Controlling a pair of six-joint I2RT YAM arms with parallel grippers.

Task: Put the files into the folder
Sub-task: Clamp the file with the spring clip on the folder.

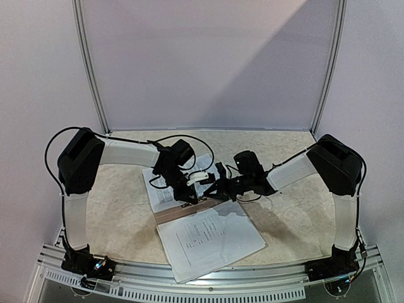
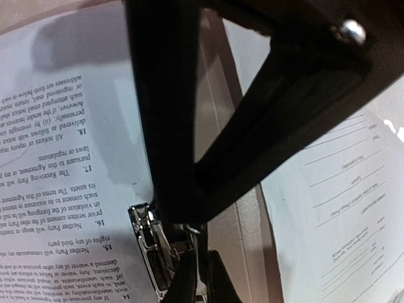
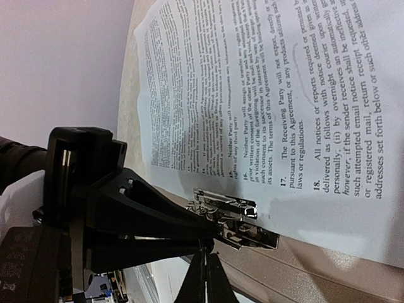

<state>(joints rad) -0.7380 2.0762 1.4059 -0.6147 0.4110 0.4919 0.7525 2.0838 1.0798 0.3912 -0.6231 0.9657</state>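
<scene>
Showed the folder (image 1: 180, 213) lying open and flat at mid-desk, visible from above only as a taupe strip between printed sheets of the files (image 1: 165, 189). Placed one sheet on the far-left half and a near sheet (image 1: 211, 240) on the half toward the front rail (image 1: 208, 279). Located the metal clip (image 3: 233, 218) on the folder's inner face, just beside the edge of the far sheet.

Found both arms meeting over that clip and blocking the overhead view of the folder's middle. Recorded the left end effector (image 2: 197, 281) drawn to a narrow point right by the clip; could not tell whether touching or gripping it. Recorded the right end effector (image 3: 203, 278) pinched fully together, with nothing seen between its fingers.

Framed all of this with the marbled desk (image 1: 284, 214) and pale wall panels (image 1: 208, 63) behind. Hid most of the folder's outline under paper, cropped the sheets at the edges of both wrist views, and left the smaller print too blurred to read.
</scene>
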